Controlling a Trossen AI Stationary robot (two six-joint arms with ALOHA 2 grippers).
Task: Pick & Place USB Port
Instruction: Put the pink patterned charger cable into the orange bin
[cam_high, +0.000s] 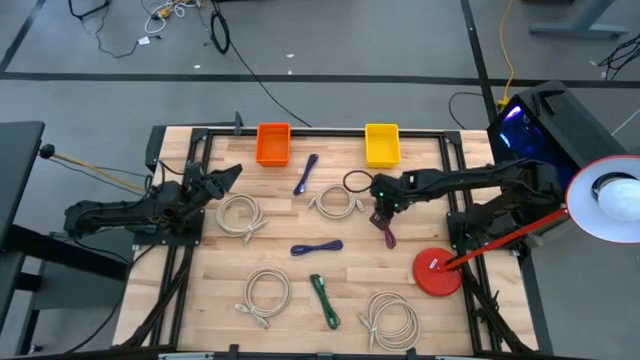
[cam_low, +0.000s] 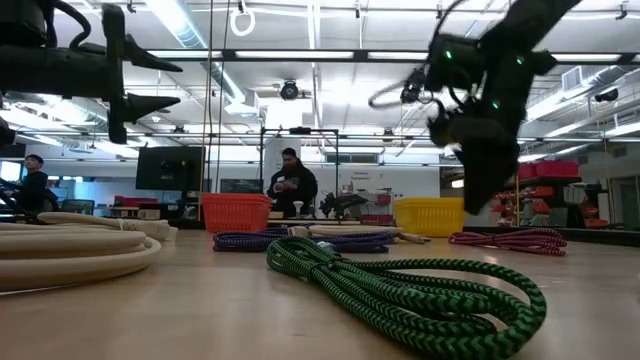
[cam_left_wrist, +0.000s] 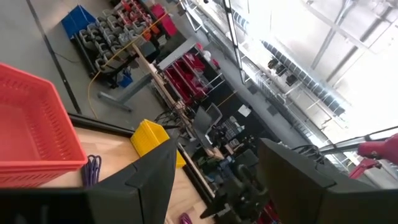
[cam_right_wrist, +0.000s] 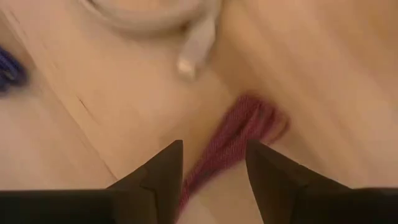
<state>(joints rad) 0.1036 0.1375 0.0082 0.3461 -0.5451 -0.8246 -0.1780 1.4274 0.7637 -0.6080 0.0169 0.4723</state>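
Several coiled cables lie flat on the wooden table: white ones, purple ones, a green one and a maroon braided one. My right gripper hangs open just above the maroon cable, its fingers on either side of the bundle without touching it. A white cable's plug lies just beyond. My left gripper waits open, raised above the table's left side.
An orange basket and a yellow basket stand at the far edge. A thin black ring of cable lies near the right gripper. A red round lamp base sits on the right. People stand in the room behind.
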